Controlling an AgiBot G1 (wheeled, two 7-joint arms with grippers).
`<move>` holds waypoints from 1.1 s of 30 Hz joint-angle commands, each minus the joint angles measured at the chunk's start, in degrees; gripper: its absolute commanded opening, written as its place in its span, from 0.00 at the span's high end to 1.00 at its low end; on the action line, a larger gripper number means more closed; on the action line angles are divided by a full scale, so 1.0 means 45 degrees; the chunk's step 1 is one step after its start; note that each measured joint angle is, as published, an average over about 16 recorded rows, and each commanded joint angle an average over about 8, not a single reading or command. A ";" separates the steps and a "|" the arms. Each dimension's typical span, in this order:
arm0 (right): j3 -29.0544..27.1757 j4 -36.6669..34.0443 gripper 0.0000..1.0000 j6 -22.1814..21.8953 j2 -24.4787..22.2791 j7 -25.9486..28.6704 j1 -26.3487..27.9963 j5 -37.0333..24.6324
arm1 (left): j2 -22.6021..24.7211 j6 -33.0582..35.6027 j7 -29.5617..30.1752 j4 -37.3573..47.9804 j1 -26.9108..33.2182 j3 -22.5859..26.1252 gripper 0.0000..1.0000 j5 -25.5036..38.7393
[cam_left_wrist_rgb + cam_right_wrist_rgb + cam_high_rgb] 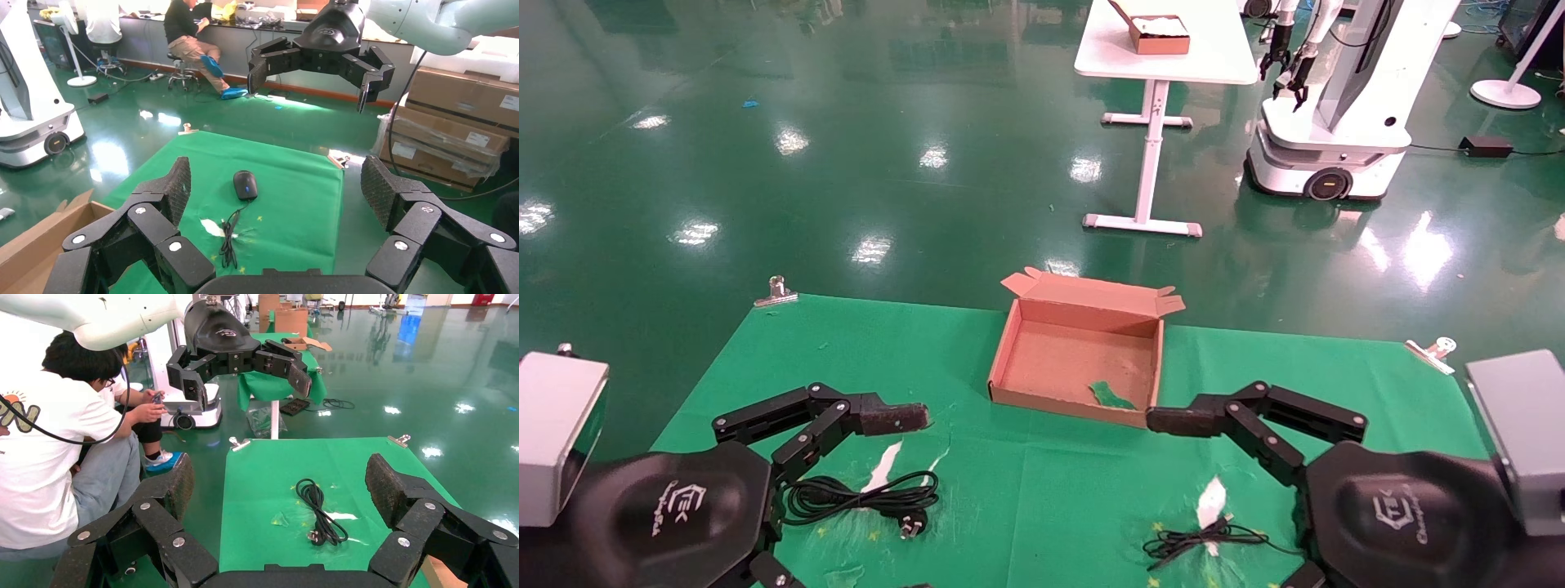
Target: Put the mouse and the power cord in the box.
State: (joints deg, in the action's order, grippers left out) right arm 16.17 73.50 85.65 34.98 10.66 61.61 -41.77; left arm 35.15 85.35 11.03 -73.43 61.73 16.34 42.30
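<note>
I see both arms low at the near edge of the table (1050,506), which has a green cloth on it. My left gripper (275,190) hangs above the near left part of the cloth with its fingers (174,187) spread wide, and nothing is between them. My right gripper (278,481) hangs above the near right part, also spread wide and holding nothing. In the head view, one finger (1181,420) of it seems to reach just to the near right corner of the box (1042,392), but I cannot tell if it really touches.

The box stands open in the middle of the cloth, flaps along its far edge, and only a small green scrap (1111,397) lies in it.

The power cord (862,494) lies coiled on the cloth just beside the left gripper, with the plug toward me. The mouse (245,184) sits on the cloth on the right side. In the head view the right arm hides the mouse, and only its thin cable (1201,541) shows there. Both things are outside the box.
</note>
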 commanded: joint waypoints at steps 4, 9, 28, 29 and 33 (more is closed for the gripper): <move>0.0000 0.0000 0.00 0.0000 0.0000 0.0000 0.0000 0.0000 | 0.0000 0.0000 0.0000 0.0000 0.0000 0.0000 0.00 0.0000; 0.0000 0.0000 0.00 0.0000 0.0000 0.0000 0.0000 0.0000 | 0.0000 0.0000 0.0000 0.0000 0.0000 0.0000 0.00 0.0000; 0.0000 0.0000 0.00 0.0000 0.0000 0.0000 0.0000 0.0000 | 0.0000 0.0000 0.0000 0.0000 0.0000 0.0000 0.00 0.0000; 0.0000 0.0000 0.00 0.0000 0.0000 0.0000 0.0000 0.0000 | 0.0000 0.0000 0.0000 0.0000 0.0000 0.0000 0.00 0.0000; -0.0006 0.0005 0.00 0.0005 -0.0004 0.0001 -0.0003 0.0004 | -0.0004 0.0009 -0.0008 -0.0004 -0.0005 -0.0009 0.00 -0.0012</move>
State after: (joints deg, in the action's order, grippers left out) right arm 16.15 73.49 85.65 34.96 10.66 61.60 -41.77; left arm 35.02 85.29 11.17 -73.46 61.61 16.55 42.76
